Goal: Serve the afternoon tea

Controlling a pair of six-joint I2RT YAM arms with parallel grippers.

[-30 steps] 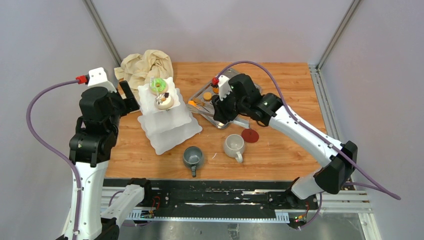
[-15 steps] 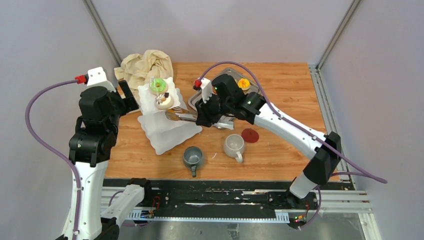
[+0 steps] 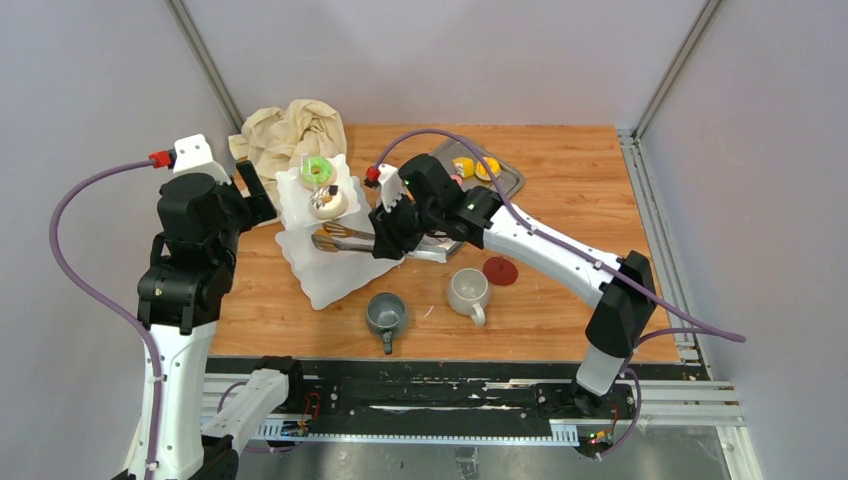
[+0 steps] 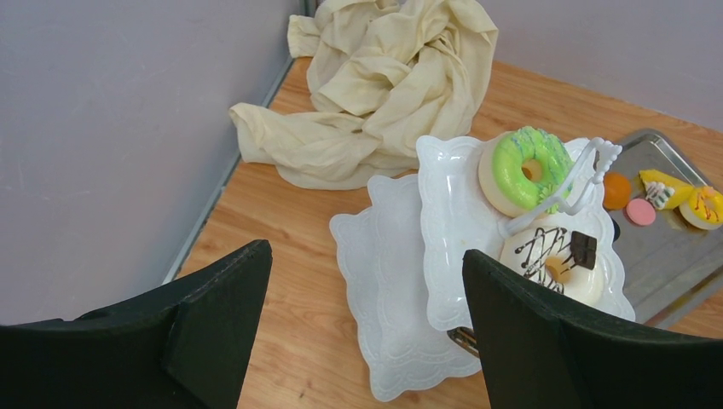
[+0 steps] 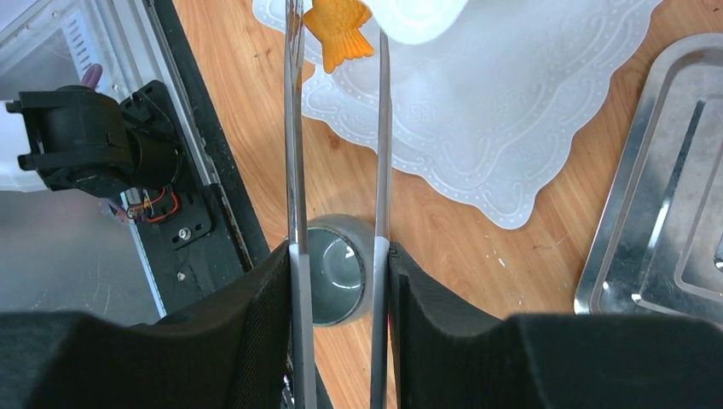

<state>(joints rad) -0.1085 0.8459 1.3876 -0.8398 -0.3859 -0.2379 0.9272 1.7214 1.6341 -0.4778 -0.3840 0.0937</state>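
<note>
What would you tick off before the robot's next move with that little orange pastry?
1. Hold of the right gripper on the tongs: ok, shut on both arms.
2. The orange pastry in the tong tips: ok, pinched.
3. Pastry over the white stand: ok; which tier, cannot tell.
4. Bare room on the lower tiers: ok.
5. The left gripper out of the way: ok, open, apart from the stand.
6. The grey mug and white mug clear: ok, nearer the arms' bases.

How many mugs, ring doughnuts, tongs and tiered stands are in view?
Mugs: 2 (grey ceramic mug, white ceramic mug)
Doughnuts: 3 (green-iced ring doughnut, white chocolate-drizzled ring doughnut, yellow-iced ring doughnut)
Tongs: 1 (metal tongs)
Stands: 1 (white three-tier stand)
Total: 7
</note>
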